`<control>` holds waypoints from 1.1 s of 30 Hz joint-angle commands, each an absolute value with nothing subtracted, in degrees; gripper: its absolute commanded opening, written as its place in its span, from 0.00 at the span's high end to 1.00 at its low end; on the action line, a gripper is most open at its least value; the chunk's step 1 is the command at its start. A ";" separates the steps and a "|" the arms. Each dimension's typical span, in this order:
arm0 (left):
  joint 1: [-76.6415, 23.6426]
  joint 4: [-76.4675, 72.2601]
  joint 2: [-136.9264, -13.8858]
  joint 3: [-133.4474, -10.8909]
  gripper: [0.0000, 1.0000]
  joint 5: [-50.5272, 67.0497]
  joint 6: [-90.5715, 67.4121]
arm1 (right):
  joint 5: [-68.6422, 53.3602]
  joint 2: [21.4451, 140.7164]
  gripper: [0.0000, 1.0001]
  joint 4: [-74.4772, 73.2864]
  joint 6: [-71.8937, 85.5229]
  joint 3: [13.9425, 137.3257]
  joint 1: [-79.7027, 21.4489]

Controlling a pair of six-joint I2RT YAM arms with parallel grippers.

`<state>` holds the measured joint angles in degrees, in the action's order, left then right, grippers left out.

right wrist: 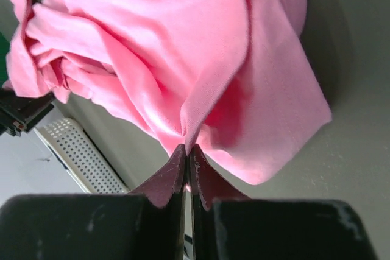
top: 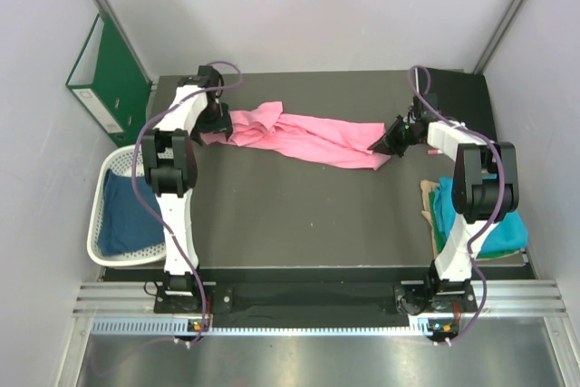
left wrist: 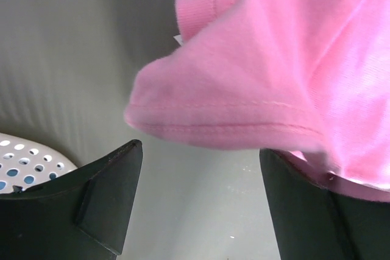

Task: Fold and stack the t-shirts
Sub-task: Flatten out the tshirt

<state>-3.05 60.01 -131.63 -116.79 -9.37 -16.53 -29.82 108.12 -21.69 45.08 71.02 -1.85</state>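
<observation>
The bright pink t-shirt (top: 308, 138) lies crumpled in a long band across the far half of the table. My left gripper (top: 216, 124) is at its left end, open. In the left wrist view its jaws (left wrist: 201, 150) stand wide apart just below a hemmed pink edge (left wrist: 274, 77), which drapes onto the right finger. My right gripper (top: 385, 142) is at the shirt's right end. The right wrist view shows it (right wrist: 189, 148) shut on a thin pinched fold of the pink cloth (right wrist: 183, 47). A dark blue t-shirt (top: 127, 215) lies in the basket. A teal t-shirt (top: 480, 219) lies at the right edge.
The white lattice basket (top: 95, 224) stands off the table's left side. A green ring binder (top: 109, 74) leans against the left wall. A beige cloth (top: 428, 198) pokes out beside the teal shirt. The grey tabletop (top: 299, 215) shows bare in the near middle.
</observation>
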 commanded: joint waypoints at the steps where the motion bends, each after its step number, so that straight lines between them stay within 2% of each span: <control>1: -3.69 59.06 -126.91 -118.39 0.18 -7.56 -16.08 | -29.88 107.05 0.98 -22.58 44.74 75.14 -2.02; 7: -4.13 57.14 -126.39 -118.48 0.18 -4.23 -16.08 | -29.71 106.52 1.00 -21.62 45.79 77.16 -1.93; 9: -4.22 55.03 -125.25 -117.86 0.17 1.21 -15.91 | -29.79 107.22 1.00 -21.97 45.53 78.31 -1.93; 12: -4.39 49.85 -123.84 -116.98 0.09 9.30 -16.61 | -29.79 108.02 1.00 -21.45 45.70 78.57 -1.93; 13: -4.48 49.05 -123.66 -117.24 0.01 10.36 -16.96 | -29.79 108.28 1.00 -21.36 45.70 78.57 -1.93; 26: -6.94 38.59 -125.16 -114.44 0.01 27.76 -27.33 | -29.79 109.07 1.00 -21.09 45.44 77.96 -1.93; 33: -8.70 37.44 -125.33 -114.34 0.01 28.04 -29.62 | -29.88 108.99 1.00 -20.83 45.53 77.52 -1.93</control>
<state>-7.84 40.80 -126.80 -113.78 25.45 -27.29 -29.82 108.95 -22.31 45.60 76.29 -1.87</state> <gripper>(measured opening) 0.985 0.010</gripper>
